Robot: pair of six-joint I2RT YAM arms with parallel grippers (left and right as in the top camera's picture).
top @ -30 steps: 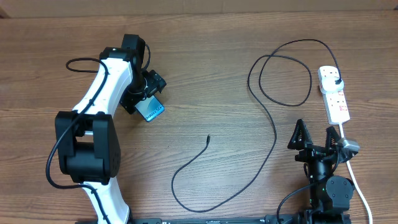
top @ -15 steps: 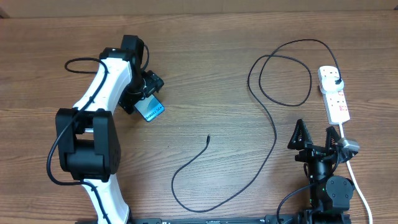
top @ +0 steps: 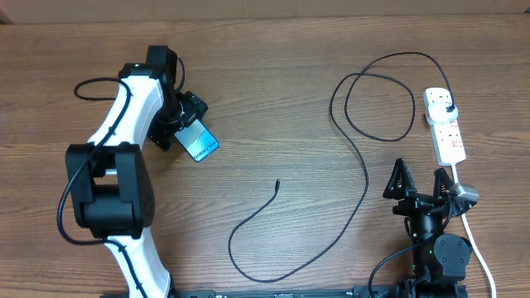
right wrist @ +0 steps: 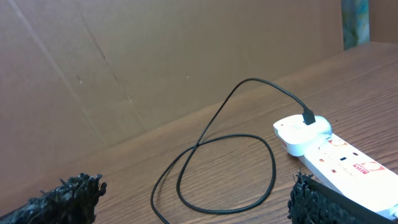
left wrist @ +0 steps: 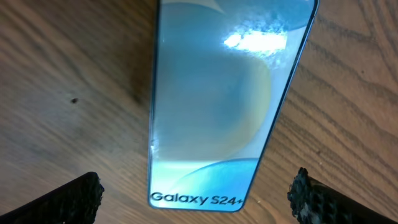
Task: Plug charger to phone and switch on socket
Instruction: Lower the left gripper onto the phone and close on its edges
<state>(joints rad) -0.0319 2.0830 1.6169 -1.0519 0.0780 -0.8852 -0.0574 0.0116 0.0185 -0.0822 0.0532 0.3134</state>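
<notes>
- The left gripper (left wrist: 196, 202) is spread wide over the phone (left wrist: 217, 106), a finger on each side, clear of it.
- The phone lies screen-up on the table (top: 273, 74), left of the middle.
- The right gripper (top: 421, 178) is spread and holds nothing, near the socket (top: 451, 141).
- The charger (top: 364, 178) is plugged into the socket, and its tip (top: 277, 183) lies loose mid-table.

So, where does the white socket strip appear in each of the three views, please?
Overhead: socket at the right edge, above the middle.
Left wrist: not in it.
Right wrist: socket in the lower right corner.
Shared landmark: the white charger plug in its end, also in the right wrist view.
</notes>
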